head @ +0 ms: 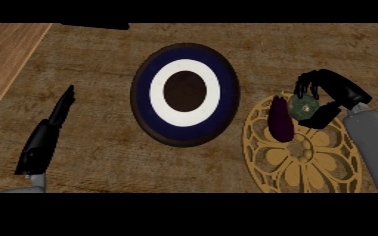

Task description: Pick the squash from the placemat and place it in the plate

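The squash (303, 108) sits at the top edge of the yellow placemat (303, 157), a small green round thing, with a dark purple eggplant (280, 118) lying just beside it on the left. My right hand (322, 94) is over the squash, fingers curled down round its far side and thumb coming in on the near side, so I judge the grasp is closing but I can't tell whether it is seated yet. I want the fingers to wrap the squash alone and not catch the eggplant, so I'd close in from the right and lift straight up before I travel. The plate (185, 94), blue and white rings with a dark centre, lies to the left on the table (96, 80), apart from the placemat. My left hand (46, 135) rests at the left edge, fingers straight.
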